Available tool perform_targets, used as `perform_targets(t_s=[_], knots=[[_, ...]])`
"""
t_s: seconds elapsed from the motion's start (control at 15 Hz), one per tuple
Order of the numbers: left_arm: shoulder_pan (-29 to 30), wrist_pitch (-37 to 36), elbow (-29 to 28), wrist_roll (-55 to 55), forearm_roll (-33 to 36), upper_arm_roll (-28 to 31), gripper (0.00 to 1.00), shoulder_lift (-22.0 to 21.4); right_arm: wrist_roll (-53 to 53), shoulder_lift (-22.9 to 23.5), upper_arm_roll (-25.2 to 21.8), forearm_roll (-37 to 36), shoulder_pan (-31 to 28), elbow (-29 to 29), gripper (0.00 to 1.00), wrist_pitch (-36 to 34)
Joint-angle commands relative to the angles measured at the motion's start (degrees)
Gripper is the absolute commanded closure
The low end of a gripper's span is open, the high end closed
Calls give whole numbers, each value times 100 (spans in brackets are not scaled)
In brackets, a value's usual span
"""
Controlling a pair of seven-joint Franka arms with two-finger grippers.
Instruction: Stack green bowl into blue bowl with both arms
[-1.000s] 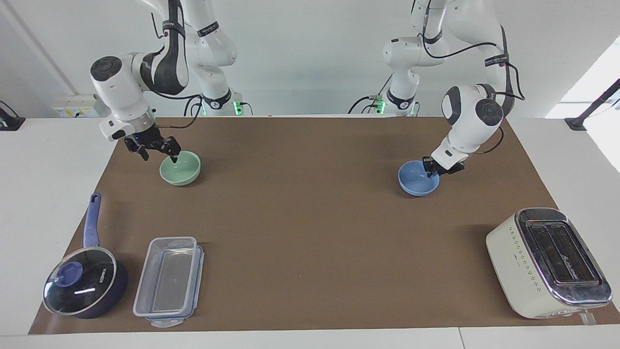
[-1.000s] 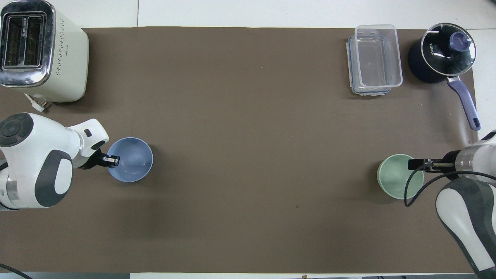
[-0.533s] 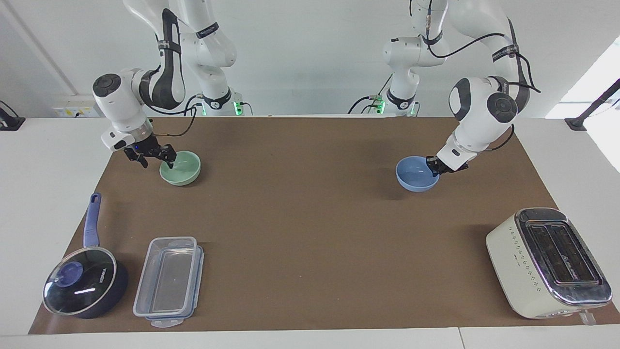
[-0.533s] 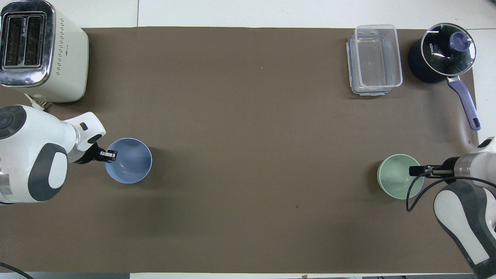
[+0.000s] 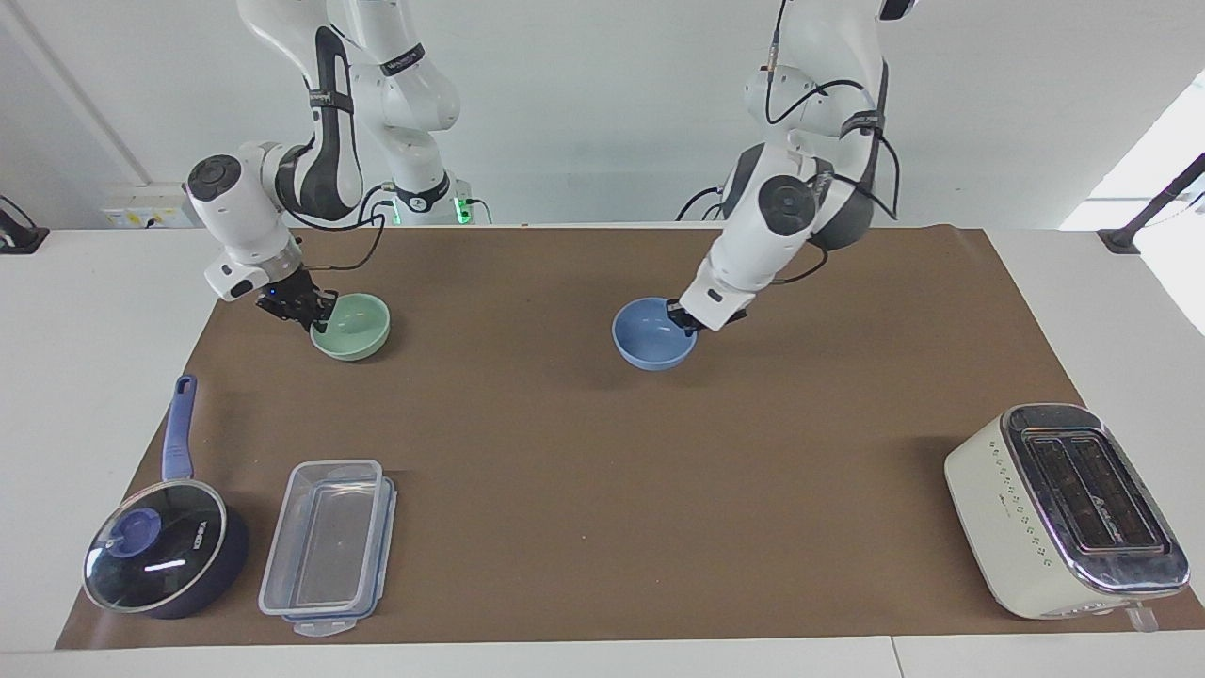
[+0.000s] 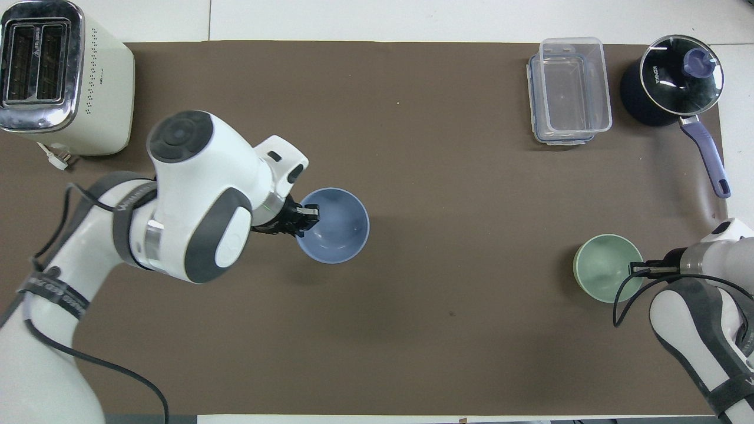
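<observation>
The pale green bowl (image 5: 351,326) sits on the brown mat toward the right arm's end; it also shows in the overhead view (image 6: 605,275). My right gripper (image 5: 315,315) (image 6: 639,269) is closing on that bowl's rim, on the side toward the mat's edge. The light blue bowl (image 5: 654,334) (image 6: 333,225) hangs a little above the mat near the table's middle. My left gripper (image 5: 685,320) (image 6: 306,215) is shut on its rim and holds it upright. The two bowls are well apart.
A cream toaster (image 5: 1064,508) stands at the left arm's end, farther from the robots. A clear lidded container (image 5: 329,546) and a dark blue saucepan with a glass lid (image 5: 165,556) stand at the right arm's end. The bases of my own two arms (image 5: 424,188) stand at the back.
My left gripper has lifted the blue bowl and carried it toward the table's middle. My right gripper is closing on the green bowl's rim; that bowl has stayed in place.
</observation>
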Motion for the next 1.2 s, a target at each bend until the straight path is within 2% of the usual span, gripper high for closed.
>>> perform_targets(t_s=[0.0,0.2,0.33,0.47,0.6,0.67,0.73,0.93,1.13], knots=[[-251,282,-124,-63,-289,110,100,184,-160,-119,35,108,8,91,100,-209],[-418,519,-256,-89,-359,110,100,352,-116,-154,96,169,34,811,100,-1016],[-436,730,-352,-116,-369,110,100,396,6,-163,140,467,253,1216,100,-1386],[-445,784,-414,-90,-369,110,100,396,305,-285,149,494,464,1314,100,-1624],[-454,767,-432,-54,-369,110,100,396,761,-417,149,494,911,1314,100,-1651],[-445,766,-423,-28,-369,110,79,396,937,-426,158,494,1079,1314,100,-1643],[-454,749,-414,-28,-369,110,1,387,1009,-427,149,494,1219,1314,100,-1616],[-148,181,-231,-28,-360,153,0,-42,1446,-392,158,529,1860,1305,100,-1529],[703,-935,532,182,-273,180,0,-333,2202,-278,149,925,2563,1305,100,-1239]])
